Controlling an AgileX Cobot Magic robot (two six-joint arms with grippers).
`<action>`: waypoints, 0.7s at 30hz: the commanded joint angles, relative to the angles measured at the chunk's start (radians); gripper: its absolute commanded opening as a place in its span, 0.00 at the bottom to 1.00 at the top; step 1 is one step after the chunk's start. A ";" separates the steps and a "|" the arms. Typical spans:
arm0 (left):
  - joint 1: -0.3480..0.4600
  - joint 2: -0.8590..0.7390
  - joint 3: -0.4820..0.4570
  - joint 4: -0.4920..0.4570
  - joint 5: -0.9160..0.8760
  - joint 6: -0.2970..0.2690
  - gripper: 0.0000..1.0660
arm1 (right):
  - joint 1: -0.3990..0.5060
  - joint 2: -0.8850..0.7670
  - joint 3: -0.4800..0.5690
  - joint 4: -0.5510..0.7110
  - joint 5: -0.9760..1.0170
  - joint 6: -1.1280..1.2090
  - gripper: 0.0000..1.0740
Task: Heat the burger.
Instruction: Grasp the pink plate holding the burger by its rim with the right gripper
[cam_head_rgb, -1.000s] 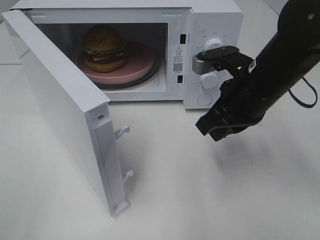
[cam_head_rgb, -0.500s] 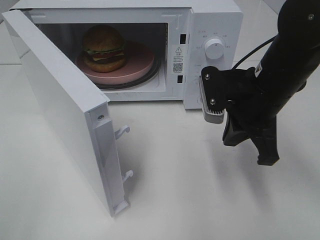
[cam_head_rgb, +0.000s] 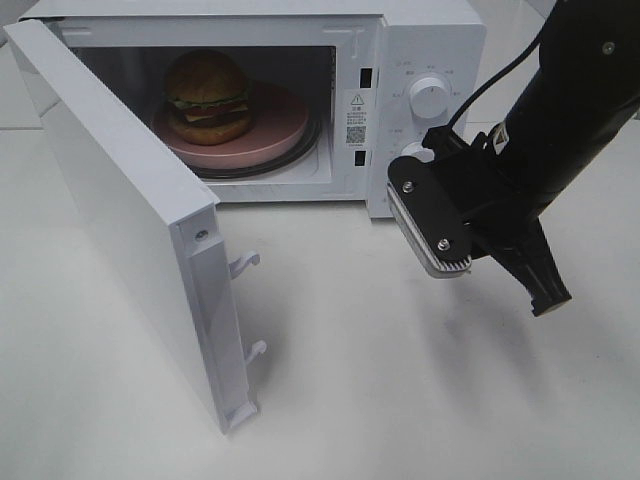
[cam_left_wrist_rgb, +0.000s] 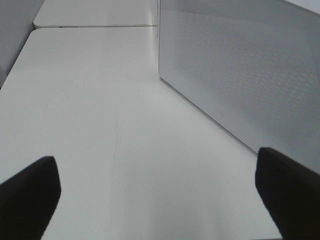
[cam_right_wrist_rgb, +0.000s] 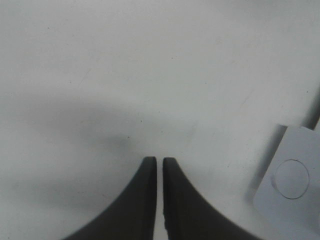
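Well inside the microwave (cam_head_rgb: 425, 40), whose door (cam_head_rgb: 110, 210) hangs wide open, the burger (cam_head_rgb: 207, 95) sits on a pink plate (cam_head_rgb: 280, 125). In front of the control panel the right gripper (cam_right_wrist_rgb: 159, 160) points down over the table (cam_head_rgb: 400, 380), jaws nearly together and empty. The left gripper (cam_left_wrist_rgb: 155, 167) is spread wide, holding nothing.

No words or numbers can be read anywhere. White sticker (cam_head_rgb: 356, 117) on the microwave (cam_head_rgb: 250, 8) front frame, at the right edge of the cavity opening: warning triangle sign (cam_head_rgb: 357, 100) at its top, tiny illegible print lines, QR code (cam_head_rgb: 355, 134) lower down. Control panel (cam_head_rgb: 460, 60) has faint markings round the upper knob (cam_head_rgb: 430, 97), too small to read.
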 joint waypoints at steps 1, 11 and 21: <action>0.002 -0.008 0.003 -0.002 -0.002 -0.007 0.92 | 0.024 -0.009 -0.007 -0.017 -0.021 -0.008 0.14; 0.002 -0.008 0.003 -0.002 -0.002 -0.007 0.92 | 0.074 -0.009 -0.030 -0.026 -0.143 0.063 0.63; 0.002 -0.008 0.003 -0.002 -0.002 -0.007 0.92 | 0.094 0.025 -0.158 -0.044 -0.144 0.176 0.91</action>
